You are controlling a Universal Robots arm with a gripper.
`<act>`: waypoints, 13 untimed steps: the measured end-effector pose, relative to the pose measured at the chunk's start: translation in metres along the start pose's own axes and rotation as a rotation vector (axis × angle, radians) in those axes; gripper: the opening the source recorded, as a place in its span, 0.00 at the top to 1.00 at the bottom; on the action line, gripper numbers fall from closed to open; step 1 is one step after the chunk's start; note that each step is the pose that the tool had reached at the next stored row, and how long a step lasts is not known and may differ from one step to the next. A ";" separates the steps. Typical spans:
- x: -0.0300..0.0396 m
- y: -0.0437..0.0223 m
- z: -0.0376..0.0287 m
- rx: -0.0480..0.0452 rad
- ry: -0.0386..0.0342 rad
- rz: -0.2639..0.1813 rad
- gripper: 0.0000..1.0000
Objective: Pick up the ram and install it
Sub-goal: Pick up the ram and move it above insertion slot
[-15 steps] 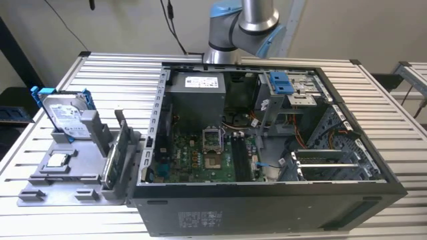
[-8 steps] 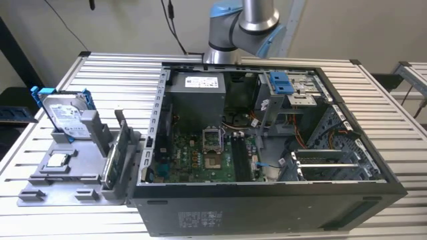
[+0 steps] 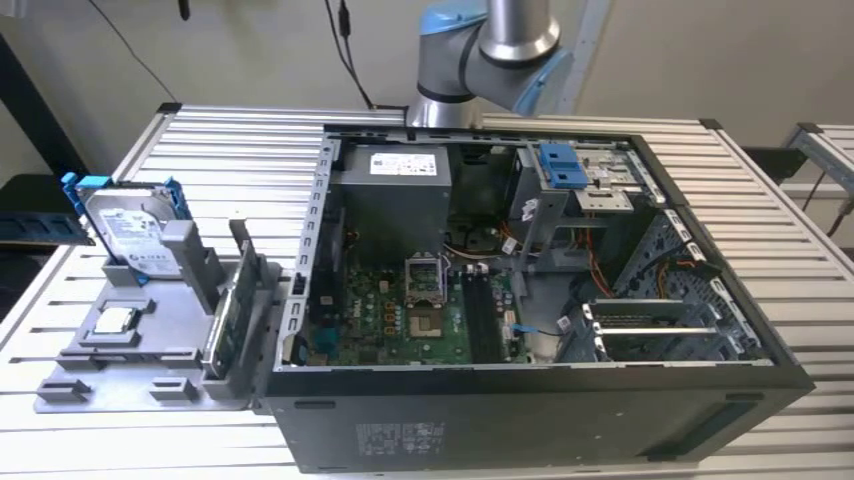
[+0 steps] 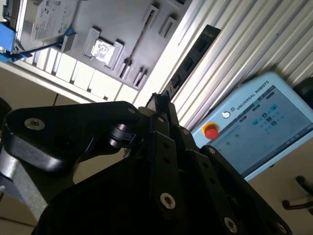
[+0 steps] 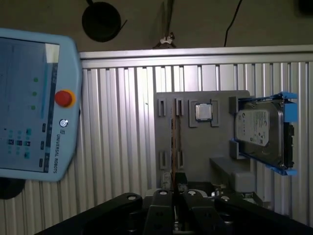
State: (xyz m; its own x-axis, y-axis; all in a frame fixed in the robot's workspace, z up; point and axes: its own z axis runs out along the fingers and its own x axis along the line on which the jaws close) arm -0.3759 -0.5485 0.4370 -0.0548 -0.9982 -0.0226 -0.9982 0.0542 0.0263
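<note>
Barely getting started here: the ram (image 5: pixel 175 142) is sitting on edge in the gray holder (image 5: pixel 208 142) outside the PC case (image 3: pixel 534 425), and the gripper (image 5: pixel 175 182), closed up on a thin dark strip, is hovering well apart from it.

Hard drive (image 3: pixel 131 232) (blue-framed), CPU chip (image 3: pixel 116 320)

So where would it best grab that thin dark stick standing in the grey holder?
By its upper long edge, near the middle, coming straight down from above and pinching the two flat faces. The ram stands on edge in the slots of the grey holder, so probably only that top edge is free; the slots clasp its ends.
</note>
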 end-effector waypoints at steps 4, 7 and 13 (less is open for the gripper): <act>-0.0004 -0.0074 -0.0002 -0.0001 0.0000 0.000 0.86; -0.0007 -0.0134 -0.0004 -0.0003 0.0000 0.000 0.86; -0.0014 -0.0252 -0.0007 -0.0004 0.0001 0.000 0.86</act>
State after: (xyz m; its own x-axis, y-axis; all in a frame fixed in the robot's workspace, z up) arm -0.3506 -0.5485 0.4371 -0.0548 -0.9982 -0.0226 -0.9982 0.0542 0.0267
